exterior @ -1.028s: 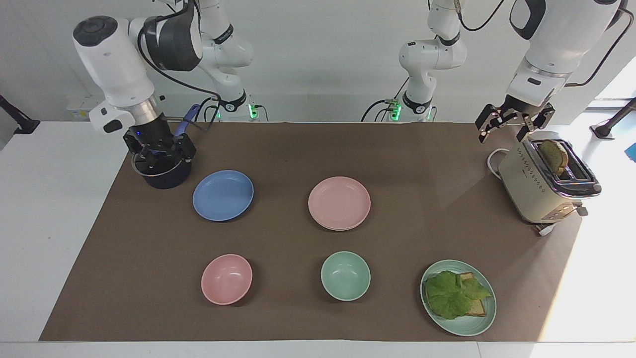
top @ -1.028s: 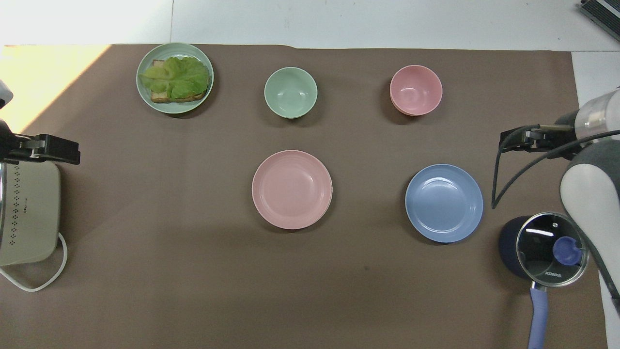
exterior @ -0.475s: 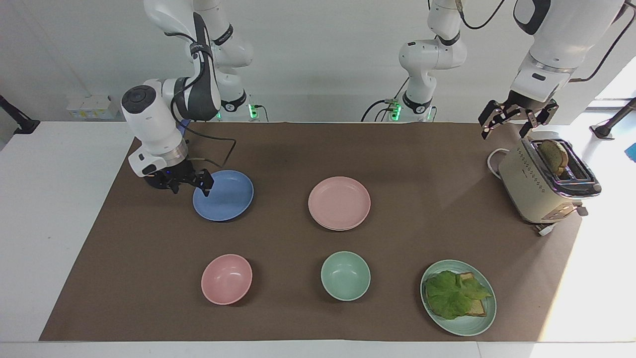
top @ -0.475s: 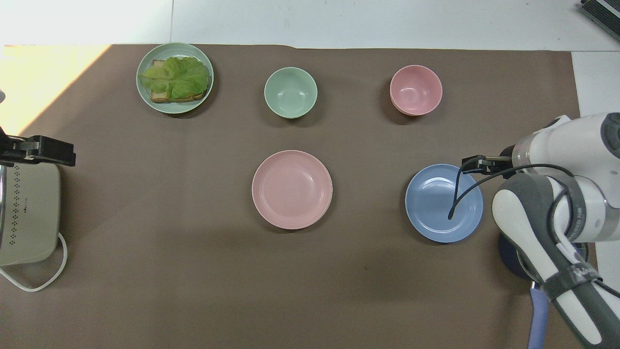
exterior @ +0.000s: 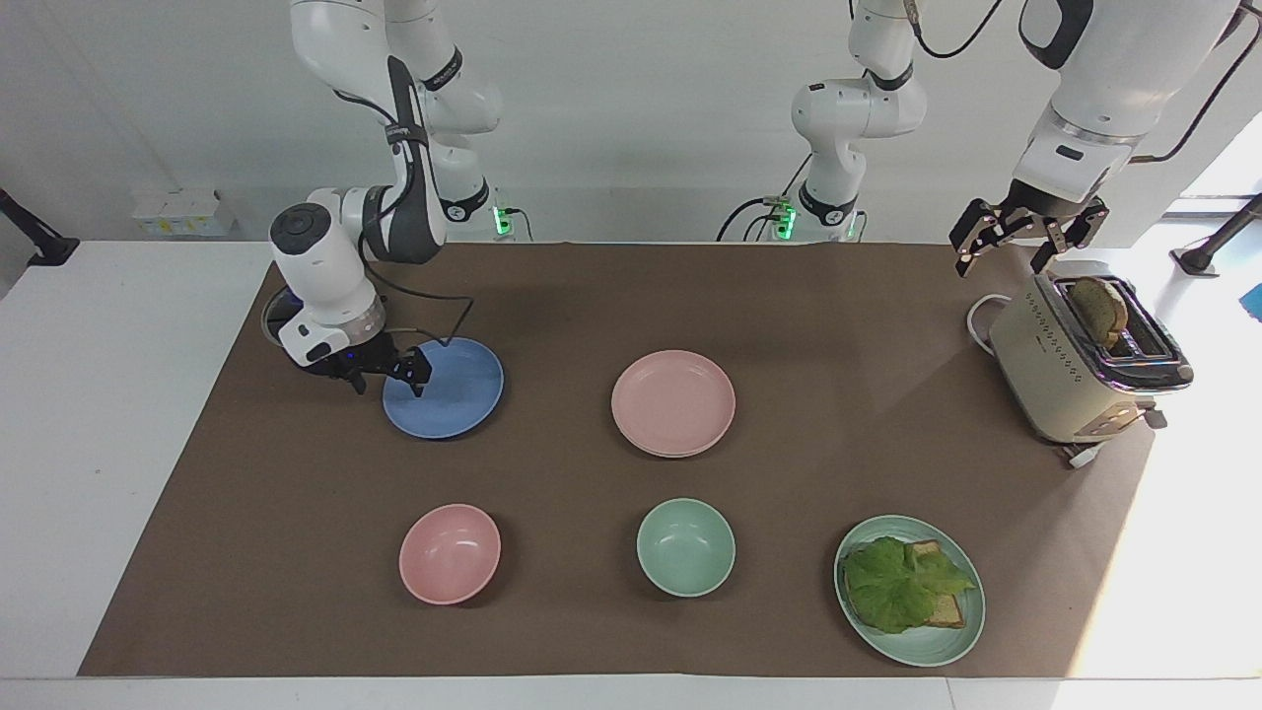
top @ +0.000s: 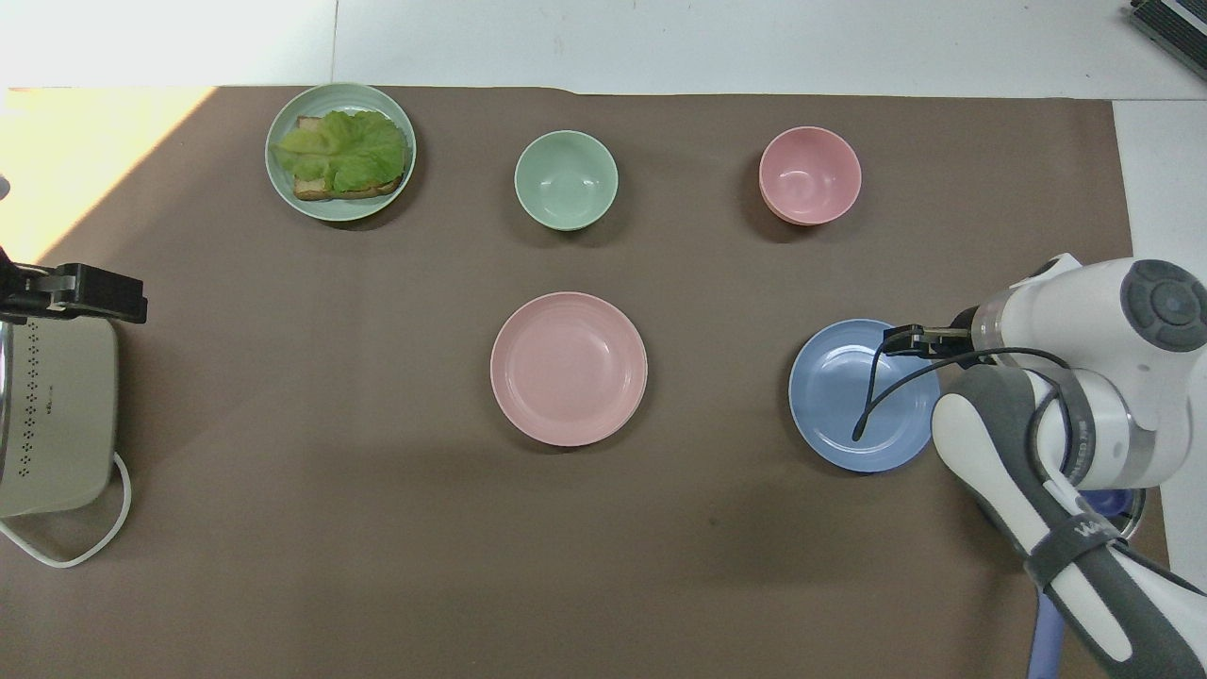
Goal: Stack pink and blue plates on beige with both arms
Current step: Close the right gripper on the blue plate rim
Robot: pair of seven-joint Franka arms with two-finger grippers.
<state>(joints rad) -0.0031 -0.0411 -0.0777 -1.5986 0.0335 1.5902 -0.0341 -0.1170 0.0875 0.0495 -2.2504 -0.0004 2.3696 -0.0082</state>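
The blue plate point(exterior: 449, 390) point(top: 849, 396) lies on the brown mat toward the right arm's end. My right gripper point(exterior: 386, 378) point(top: 907, 340) is low at that plate's rim on the side toward the pot. It is open, with one finger over the plate and the other outside the rim. The pink plate point(exterior: 673, 399) point(top: 569, 368) lies mid-table, and a thin paler rim point(exterior: 680, 455) shows under its edge, seemingly the beige plate. My left gripper point(exterior: 1020, 245) point(top: 80, 292) hangs open over the toaster, holding nothing.
A cream toaster point(exterior: 1070, 370) point(top: 52, 415) with a slice of bread stands at the left arm's end. A dark pot point(exterior: 279, 318) point(top: 1117, 500) is mostly hidden by the right arm. Farther from the robots stand a pink bowl point(exterior: 450, 552), a green bowl point(exterior: 685, 547) and a green plate point(exterior: 927, 648) with lettuce and toast.
The right arm swung from over the pot down to the blue plate's rim, gripper still open. The left gripper rose slightly over the toaster. The plates have not moved.
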